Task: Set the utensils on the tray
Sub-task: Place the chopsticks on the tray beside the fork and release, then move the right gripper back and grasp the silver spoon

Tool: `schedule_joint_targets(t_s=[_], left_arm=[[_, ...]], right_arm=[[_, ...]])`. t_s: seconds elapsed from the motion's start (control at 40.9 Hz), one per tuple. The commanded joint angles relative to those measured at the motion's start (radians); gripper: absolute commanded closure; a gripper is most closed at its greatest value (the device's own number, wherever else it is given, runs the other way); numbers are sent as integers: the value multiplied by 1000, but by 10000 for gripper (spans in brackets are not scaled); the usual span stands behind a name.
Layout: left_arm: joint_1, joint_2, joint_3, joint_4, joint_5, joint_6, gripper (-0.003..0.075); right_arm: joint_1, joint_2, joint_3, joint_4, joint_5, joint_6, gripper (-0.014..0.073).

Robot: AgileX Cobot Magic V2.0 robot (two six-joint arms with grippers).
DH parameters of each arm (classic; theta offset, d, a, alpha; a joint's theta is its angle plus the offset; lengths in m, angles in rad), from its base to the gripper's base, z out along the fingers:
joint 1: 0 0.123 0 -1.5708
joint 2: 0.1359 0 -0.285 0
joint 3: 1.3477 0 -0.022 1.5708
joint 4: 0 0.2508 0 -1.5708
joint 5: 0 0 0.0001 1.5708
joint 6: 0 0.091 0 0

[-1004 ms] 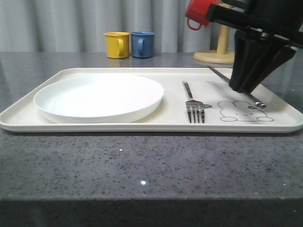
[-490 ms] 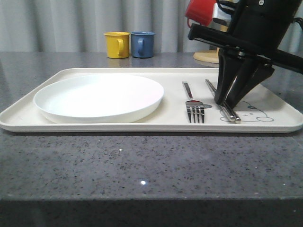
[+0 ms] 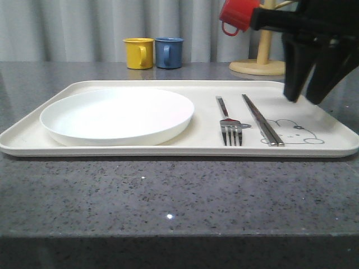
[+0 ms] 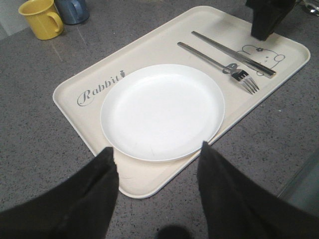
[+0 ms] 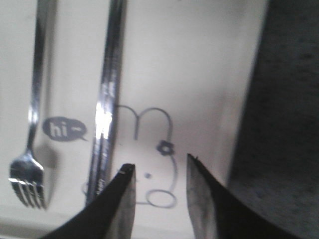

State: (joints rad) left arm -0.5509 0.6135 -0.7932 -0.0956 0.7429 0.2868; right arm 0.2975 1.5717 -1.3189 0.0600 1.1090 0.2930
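On the tray point(image 3: 168, 148) the chopsticks point(image 3: 262, 120) lie lengthwise beside the fork point(image 3: 227, 121), just left of our right claw point(image 3: 307, 98), which hangs parted and empty.

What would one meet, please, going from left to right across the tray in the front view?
White plate → fork → chopsticks → rabbit drawing, with the right end effector hanging open above the tray's right end.
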Motion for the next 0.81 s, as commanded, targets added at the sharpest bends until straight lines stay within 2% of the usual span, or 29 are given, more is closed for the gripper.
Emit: schedule_joint_targets(t_s=[0.0,0.147,0.294,0.465,0.587,0.783], left_arm=[[-4,1,-27,-13,-77,-9,364],[-4,1,-27,-13,-77,-9,364],[-4,1,-27,-13,-77,-9,364],[-4,1,-27,-13,-77,-9,364],[-4,1,-27,-13,-77,-9,364],[-4,1,-27,-13,-77,-9,364]], right_arm=[[-17,-95,-22,-138,49,-16,306],[-110,-134,-22,-215,73,-18,306],[-250,-125,-20,-216,74,-90,306],[-357,-75,-20,-213,67,-164,306],[-394,-34,-20,-211,39,-175,306],[-395,32,-20,-189,-42,-175,306]])
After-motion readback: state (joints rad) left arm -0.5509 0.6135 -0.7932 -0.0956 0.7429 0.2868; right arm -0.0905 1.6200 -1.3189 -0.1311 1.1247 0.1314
